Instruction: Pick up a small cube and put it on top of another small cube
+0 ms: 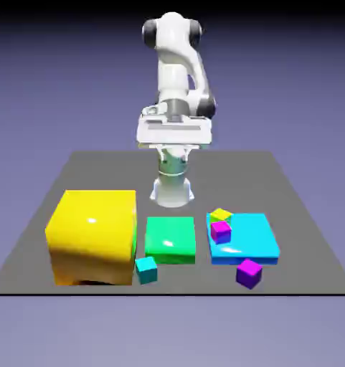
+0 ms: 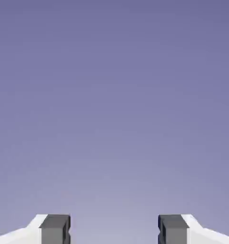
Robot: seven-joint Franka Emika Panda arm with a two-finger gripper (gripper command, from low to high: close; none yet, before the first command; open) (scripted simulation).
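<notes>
Nearest the table's (image 1: 311, 215) front edge sits the violet cube (image 1: 249, 273), free for grasping; the magenta cube (image 1: 220, 231) waits on the cyan slab (image 1: 257, 240). Gripper (image 2: 114, 231) spread wide, empty.

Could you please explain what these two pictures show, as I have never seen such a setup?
Both are rendered simulation. The exterior view shows a white robot arm on a grey table. Its gripper is raised, open and empty. On the table lie a big yellow block, a green slab and a cyan slab bearing a tiny magenta-pink cube and a yellow-green cube. A teal cube and a violet-purple cube sit in front. The hand view shows two grey fingertips and only backdrop.
</notes>
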